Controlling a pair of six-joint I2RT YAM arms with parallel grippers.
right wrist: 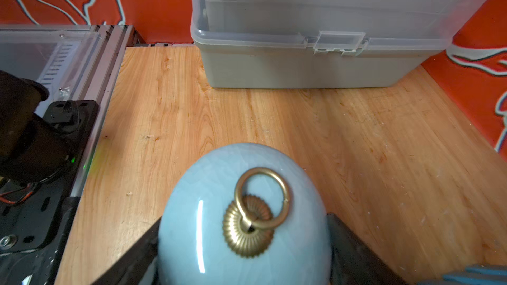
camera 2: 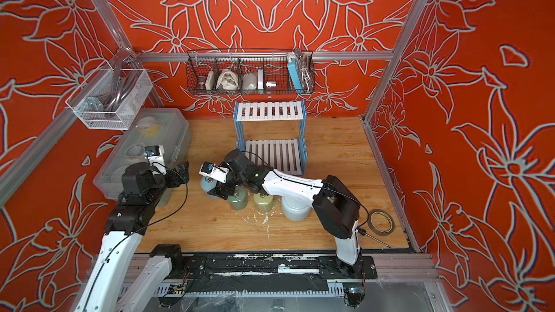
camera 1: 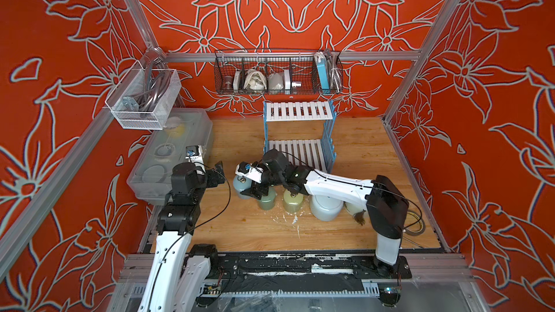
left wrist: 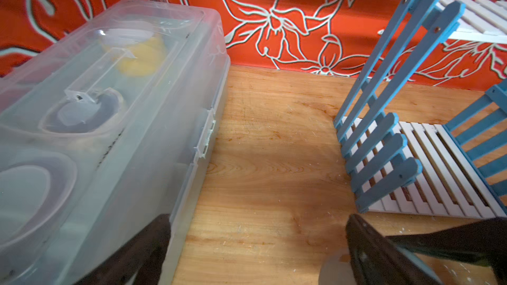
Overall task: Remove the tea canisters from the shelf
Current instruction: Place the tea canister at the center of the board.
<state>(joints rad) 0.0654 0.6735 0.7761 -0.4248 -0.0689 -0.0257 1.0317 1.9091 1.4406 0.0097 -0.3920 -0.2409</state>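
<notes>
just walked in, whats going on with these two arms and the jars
The robot is clearing tea canisters off the shelf; both tiers are bare. The right gripper is closed around the grey-blue canister, still held up above the table near the green canister, the olive canister and the big pale jar. The left gripper hangs open and empty near the plastic box.
</notes>
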